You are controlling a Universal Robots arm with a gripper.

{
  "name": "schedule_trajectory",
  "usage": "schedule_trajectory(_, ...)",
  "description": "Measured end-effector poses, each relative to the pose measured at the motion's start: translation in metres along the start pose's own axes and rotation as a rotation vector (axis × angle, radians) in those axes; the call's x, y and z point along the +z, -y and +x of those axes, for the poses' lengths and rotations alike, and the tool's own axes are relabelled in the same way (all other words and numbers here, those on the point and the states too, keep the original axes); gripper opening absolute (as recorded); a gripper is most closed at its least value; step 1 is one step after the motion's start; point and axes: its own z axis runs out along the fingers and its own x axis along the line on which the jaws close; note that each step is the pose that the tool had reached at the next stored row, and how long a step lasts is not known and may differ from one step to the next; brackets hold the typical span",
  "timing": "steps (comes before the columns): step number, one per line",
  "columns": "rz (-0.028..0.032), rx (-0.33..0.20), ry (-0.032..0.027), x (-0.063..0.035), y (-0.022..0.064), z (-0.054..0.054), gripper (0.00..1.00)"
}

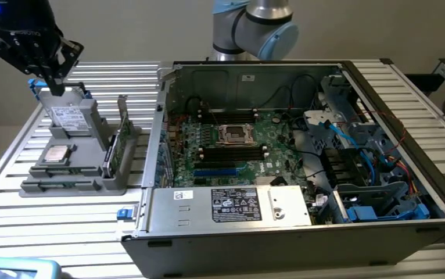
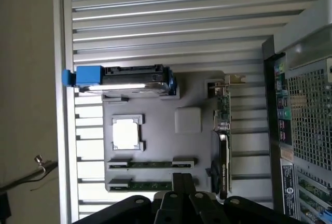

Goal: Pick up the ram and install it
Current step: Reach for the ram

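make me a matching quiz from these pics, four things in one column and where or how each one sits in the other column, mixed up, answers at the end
Things
1. ram
2. processor chip
3. hard drive
4. gripper

Places or states
A. standing upright at one end of the grey holder, blue tab at its side
B. up in the air over the holder
C. lying in a narrow slot at the holder's other end
D. flat in a square pocket, silver face up

Pairs: 1-C, 2-D, 3-A, 4-B
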Motion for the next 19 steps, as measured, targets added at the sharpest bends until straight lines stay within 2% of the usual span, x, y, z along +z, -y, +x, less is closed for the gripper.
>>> schedule_trajectory(5, 0.0012, 0.000, -0.0032, 0.0089, 0.0019, 0.022, 0.11)
schedule_trajectory(8, 0.0013, -0.002, -0.0061, 0.0148, 0.0037, 0.028, 0.11)
schedule_trajectory(10, 0.0017, -0.004, -0.0106, 0.0184, 0.0059, 0.030, 0.11)
schedule_trajectory(19, 0.0020, -0.024, -0.0381, 0.0346, 0.0181, 0.031, 0.11)
